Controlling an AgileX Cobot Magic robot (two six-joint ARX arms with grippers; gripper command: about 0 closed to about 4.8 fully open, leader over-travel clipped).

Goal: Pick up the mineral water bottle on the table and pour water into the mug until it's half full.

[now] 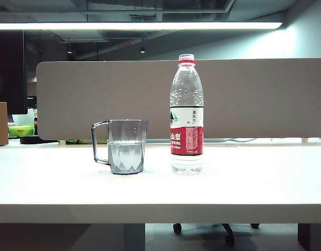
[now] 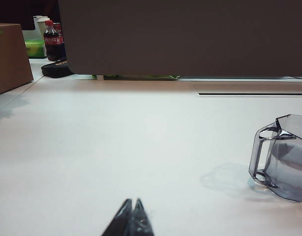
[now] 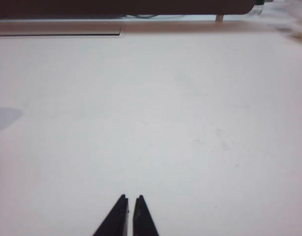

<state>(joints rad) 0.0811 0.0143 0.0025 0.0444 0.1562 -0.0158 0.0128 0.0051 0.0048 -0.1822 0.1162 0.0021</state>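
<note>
The mineral water bottle [image 1: 186, 115] stands upright on the table [image 1: 160, 196], cap off, red neck ring showing, label facing the exterior camera. The mug [image 1: 126, 146] stands upright just beside it on its left as that camera sees it, the two apart with a narrow strip of table between them; the handle points away from the bottle. Water [image 1: 126, 155] sits in the mug with its surface about halfway up the wall. Some water also remains in the bottle. Neither arm appears in the exterior view. Left gripper [image 2: 132, 202]: fingertips pressed together, holding nothing, low over bare table, with the mug [image 2: 284, 157] well off to one side and ahead of it. Right gripper [image 3: 131, 198]: fingertips nearly together with only a thin slit between them, holding nothing, over bare table [image 3: 156, 113]; neither bottle nor mug shows in its wrist view. Behind the table runs a grey divider panel [image 1: 98, 94]. In the left wrist view, a cola bottle [image 2: 53, 42] and a brown box [image 2: 11, 56] stand at the far edge.
</note>
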